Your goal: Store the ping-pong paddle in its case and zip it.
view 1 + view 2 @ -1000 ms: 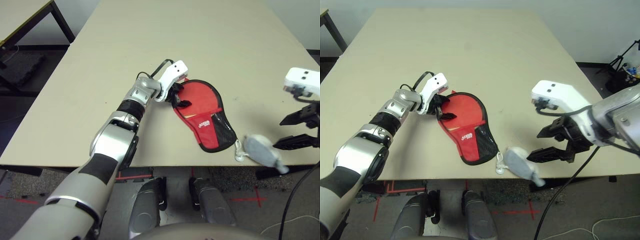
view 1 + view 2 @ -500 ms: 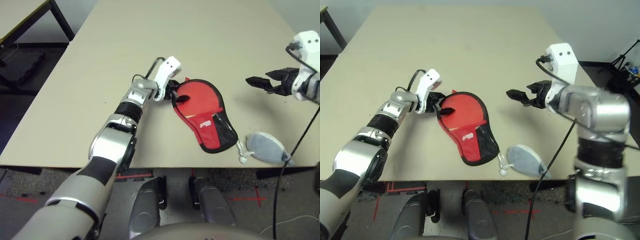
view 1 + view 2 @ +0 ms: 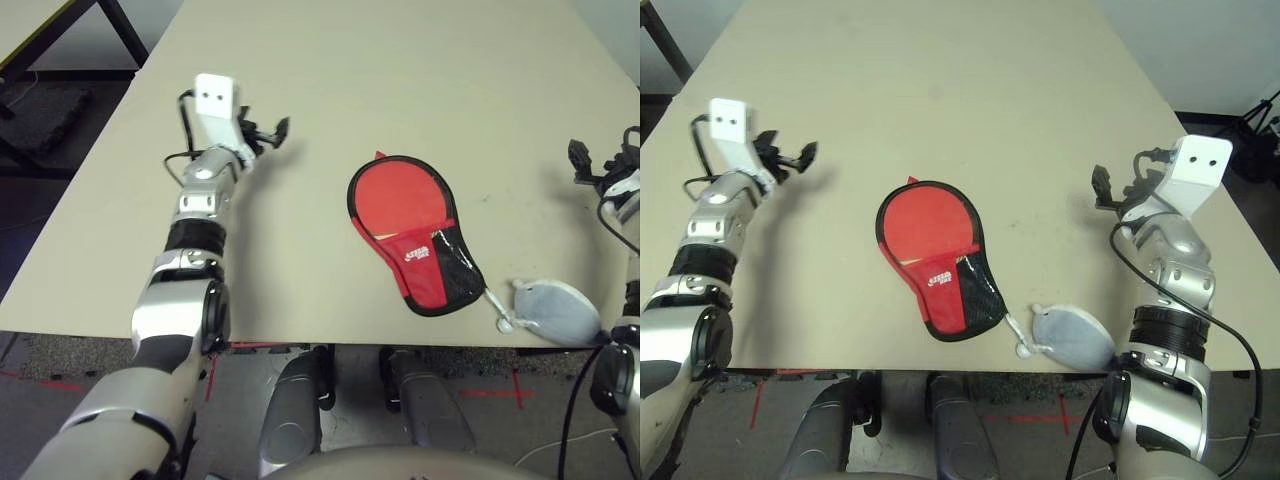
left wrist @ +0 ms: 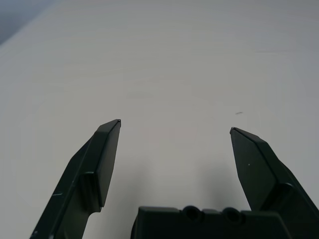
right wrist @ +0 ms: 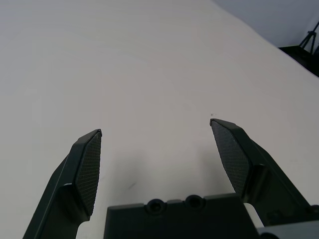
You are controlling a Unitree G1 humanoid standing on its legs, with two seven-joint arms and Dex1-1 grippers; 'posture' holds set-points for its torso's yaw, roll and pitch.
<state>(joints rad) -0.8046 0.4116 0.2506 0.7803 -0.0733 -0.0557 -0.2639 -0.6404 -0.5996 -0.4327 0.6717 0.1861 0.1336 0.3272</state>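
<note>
Claws are both wide open and empty: your left claw (image 3: 268,130) hangs over the counter (image 3: 420,90) well left of the case (image 3: 415,245), your right claw (image 3: 1110,187) well right of it. The case lies flat near the front edge, grey pouch (image 3: 555,310) just beside it.

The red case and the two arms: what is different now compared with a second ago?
The left gripper, which was at the case's round end, has let go and swung away to the table's left side, open and empty. The right gripper moved from beside the grey pouch toward the table's far side, also open. The case lies closed near the front edge; the pouch stays beside it.
</note>
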